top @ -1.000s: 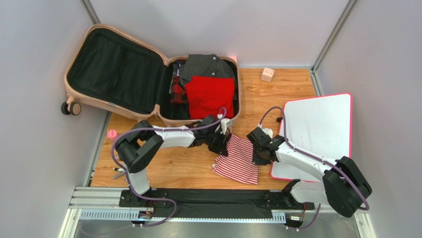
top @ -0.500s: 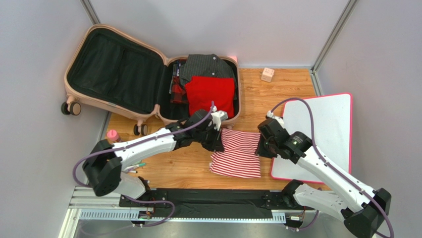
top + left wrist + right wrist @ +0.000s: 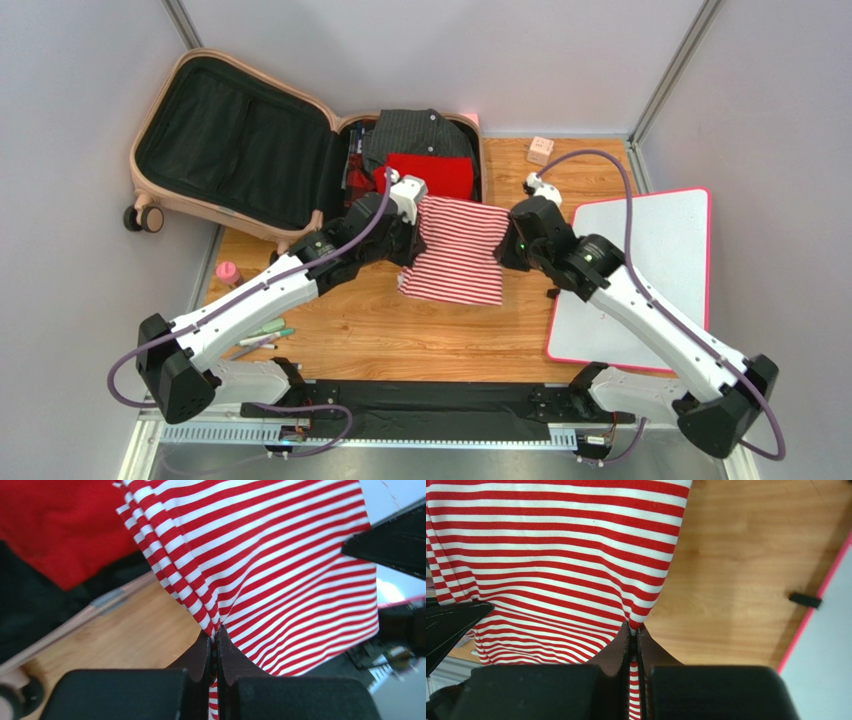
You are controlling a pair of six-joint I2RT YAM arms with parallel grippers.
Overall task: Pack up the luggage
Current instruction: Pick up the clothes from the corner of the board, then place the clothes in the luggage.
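**Both arms holding a striped garment at the luggage's edge**

The left end effector [image 3: 215, 641] is clamping tight on the left edge of a red-and-white striped garment [image 3: 455, 250]. The right end effector [image 3: 632, 634] is pinching the opposite edge in the same way, so the cloth is hanging spread between them above the wooden surface [image 3: 380, 335]. From above, the garment's top edge is overlapping the near rim of the luggage [image 3: 235, 140]. The luggage is lying open at the far left corner of the surface, its lid hanging past the left edge. A red garment [image 3: 430, 172] and a dark grey shirt [image 3: 415, 130] are lying in its right half. A white board [image 3: 650, 260] is sitting to the right.
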